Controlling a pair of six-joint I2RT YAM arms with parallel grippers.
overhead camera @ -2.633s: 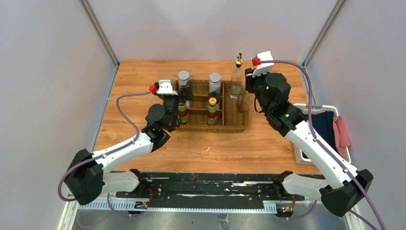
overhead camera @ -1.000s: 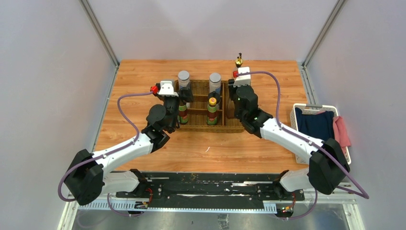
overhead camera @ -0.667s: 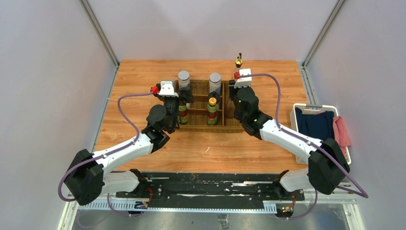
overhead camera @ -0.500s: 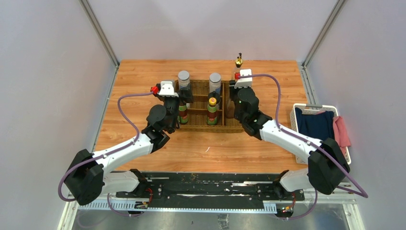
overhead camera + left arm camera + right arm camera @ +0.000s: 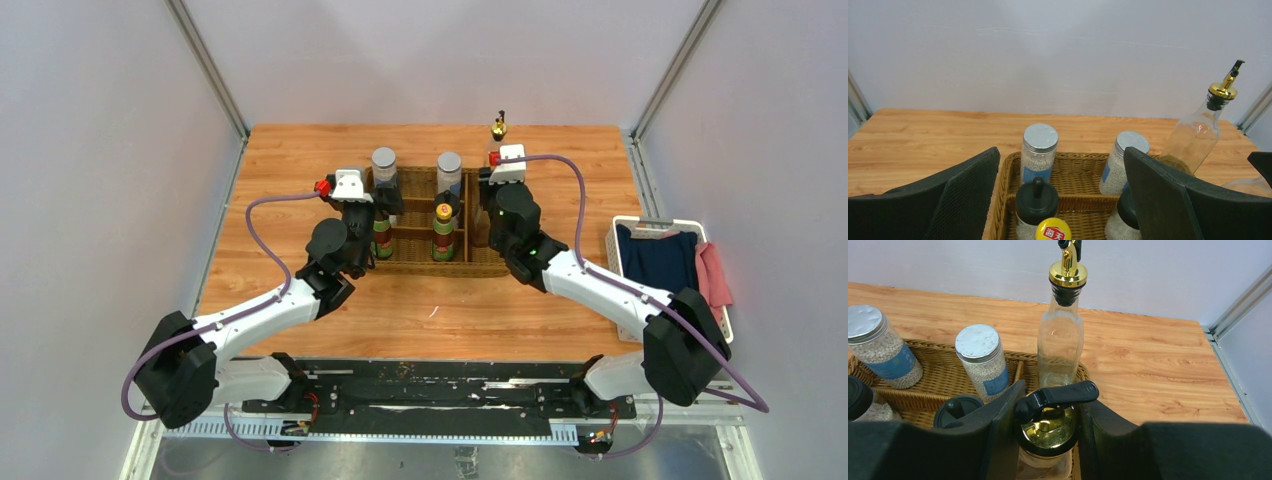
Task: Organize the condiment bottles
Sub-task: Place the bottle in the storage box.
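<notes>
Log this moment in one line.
left gripper: open, above basket | right gripper: shut on gold-topped bottle, basket's right end | other bottle: in basket's back right corner

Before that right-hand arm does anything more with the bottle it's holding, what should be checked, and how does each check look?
1. Grip: right gripper closed around the top of the held gold-topped bottle: ok.
2. That bottle's base seated in the basket: cannot tell, hidden in every view.
3. Gap to the second gold-topped bottle standing just behind: apart, ok.
4. Gap to the black-capped bottle beside the gripper: very close, contact cannot tell.
5. Left gripper open, holding nothing, above the basket's left side: ok.
</notes>
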